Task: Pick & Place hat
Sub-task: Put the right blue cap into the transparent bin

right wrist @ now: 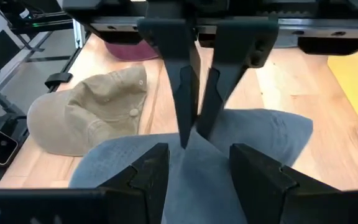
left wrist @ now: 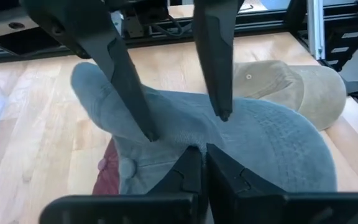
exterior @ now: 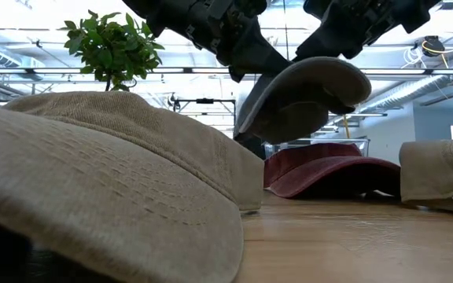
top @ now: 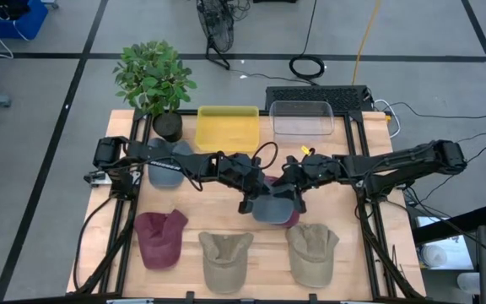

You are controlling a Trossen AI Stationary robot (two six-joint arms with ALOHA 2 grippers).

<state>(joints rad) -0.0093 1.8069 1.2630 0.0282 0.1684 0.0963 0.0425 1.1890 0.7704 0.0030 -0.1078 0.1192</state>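
Over the table's middle: the grey hat (top: 272,208) hangs in the air, clear of the wood in the low view, with a maroon hat (top: 291,218) lying right below it
Left gripper (left wrist: 199,150): fingers pressed together, pinching a fold of the grey hat's cloth
Right gripper (right wrist: 197,149): fingers part open, one on each side of the grey hat's crown, facing the left gripper across the hat; not gripping anything
Near edge of the table: a second maroon hat (top: 160,237) and two tan hats, one (top: 226,258) in the centre and one (top: 312,252) to its right, all flat on the wood and untouched
Under the left arm: another grey hat (top: 167,165), also lying on the table
Far edge: a yellow bin (top: 226,127) and a clear bin (top: 302,118) side by side, neither showing a hat inside, with a potted plant (top: 154,80) at the far left corner
Done so far: the pick looks made, since one hat is off the table and held
Left to do: the placing; the task names no goal, though the bins seem the likely one, and the hat is well short of them
Step in hand: probably a handover or a two-handed hold, since the right gripper is set to close on the hat the left one carries
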